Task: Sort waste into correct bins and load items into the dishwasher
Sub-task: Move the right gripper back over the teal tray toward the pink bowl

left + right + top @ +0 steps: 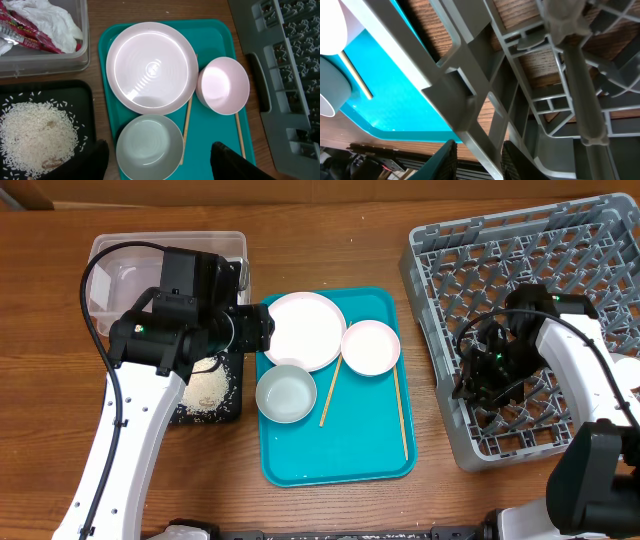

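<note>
The left gripper (159, 150) hangs wide open and empty over the left edge of the teal tray (220, 137), beside the plate (152, 67). Rice (35, 131) lies in the black tray (84, 97). The right gripper (479, 149) straddles a bar of the grey rack (470, 100); I cannot tell whether it grips.

This is a robotics lab bench staged as a dish-clearing station, not a working kitchen. Two white-and-black robot arms reach over a bare wooden table (40, 380): the left arm (125, 440) at 8 o'clock and the right arm (590, 370) at 4 o'clock. A black cable (86, 290) loops off the left one.

The kitchen props are few:
- a grey dish rack (440, 270) at 2 o'clock
- a teal serving tray (340, 450) at centre, holding a white plate (303, 330) and bowls (371, 346)
- a clear tub (110, 250) and a black tray (230, 415) at 10 o'clock

What looks like brown cardboard (300, 188) lines the 12 o'clock edge.
</note>
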`<state>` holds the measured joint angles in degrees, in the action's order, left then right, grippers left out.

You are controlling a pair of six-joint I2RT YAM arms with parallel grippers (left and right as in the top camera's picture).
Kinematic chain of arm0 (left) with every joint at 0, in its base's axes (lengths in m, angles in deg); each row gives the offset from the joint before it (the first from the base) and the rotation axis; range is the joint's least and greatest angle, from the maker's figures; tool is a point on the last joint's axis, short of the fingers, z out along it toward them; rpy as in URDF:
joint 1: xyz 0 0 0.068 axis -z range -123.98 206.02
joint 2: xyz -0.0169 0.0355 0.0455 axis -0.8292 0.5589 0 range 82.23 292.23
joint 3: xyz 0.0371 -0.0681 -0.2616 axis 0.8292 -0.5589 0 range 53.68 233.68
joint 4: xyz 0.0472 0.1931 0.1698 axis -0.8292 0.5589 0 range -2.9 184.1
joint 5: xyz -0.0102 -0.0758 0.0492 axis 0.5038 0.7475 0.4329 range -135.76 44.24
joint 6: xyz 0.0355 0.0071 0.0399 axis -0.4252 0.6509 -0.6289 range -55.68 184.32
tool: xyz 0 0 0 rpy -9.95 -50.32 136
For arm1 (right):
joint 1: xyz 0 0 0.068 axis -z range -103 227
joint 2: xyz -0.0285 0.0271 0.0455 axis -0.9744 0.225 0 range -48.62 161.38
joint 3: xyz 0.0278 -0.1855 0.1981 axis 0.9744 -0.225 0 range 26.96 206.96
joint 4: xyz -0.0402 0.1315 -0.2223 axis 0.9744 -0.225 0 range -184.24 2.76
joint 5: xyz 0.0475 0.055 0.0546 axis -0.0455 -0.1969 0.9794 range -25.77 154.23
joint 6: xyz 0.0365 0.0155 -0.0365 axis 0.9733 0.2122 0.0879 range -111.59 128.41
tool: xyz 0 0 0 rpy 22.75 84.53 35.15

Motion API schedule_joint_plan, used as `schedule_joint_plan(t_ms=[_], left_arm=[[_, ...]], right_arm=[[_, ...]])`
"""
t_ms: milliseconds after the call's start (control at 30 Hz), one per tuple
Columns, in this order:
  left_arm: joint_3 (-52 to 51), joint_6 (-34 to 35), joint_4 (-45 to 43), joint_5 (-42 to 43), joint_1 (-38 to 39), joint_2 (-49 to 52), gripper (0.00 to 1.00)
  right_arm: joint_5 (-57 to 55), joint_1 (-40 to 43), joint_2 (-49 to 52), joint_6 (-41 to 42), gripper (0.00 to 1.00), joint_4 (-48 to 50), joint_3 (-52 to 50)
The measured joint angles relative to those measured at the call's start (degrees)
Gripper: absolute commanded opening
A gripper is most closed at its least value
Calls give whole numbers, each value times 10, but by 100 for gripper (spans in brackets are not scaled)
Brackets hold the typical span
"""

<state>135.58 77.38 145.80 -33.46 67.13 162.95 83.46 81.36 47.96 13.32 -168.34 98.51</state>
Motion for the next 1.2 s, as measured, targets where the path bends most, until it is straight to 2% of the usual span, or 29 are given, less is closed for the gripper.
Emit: schedule_joint_plan(t_ms=[833,1067,1200], left_arm=[[0,0,0,-2,0,0,67],[0,0,0,-2,0,0,67],[0,0,2,-2,0,0,68]], right_arm=[[42,-3,0,-5,33,-5,0],[46,-3,0,-5,42,-5,0],[39,-3,0,-5,44,-6,0]])
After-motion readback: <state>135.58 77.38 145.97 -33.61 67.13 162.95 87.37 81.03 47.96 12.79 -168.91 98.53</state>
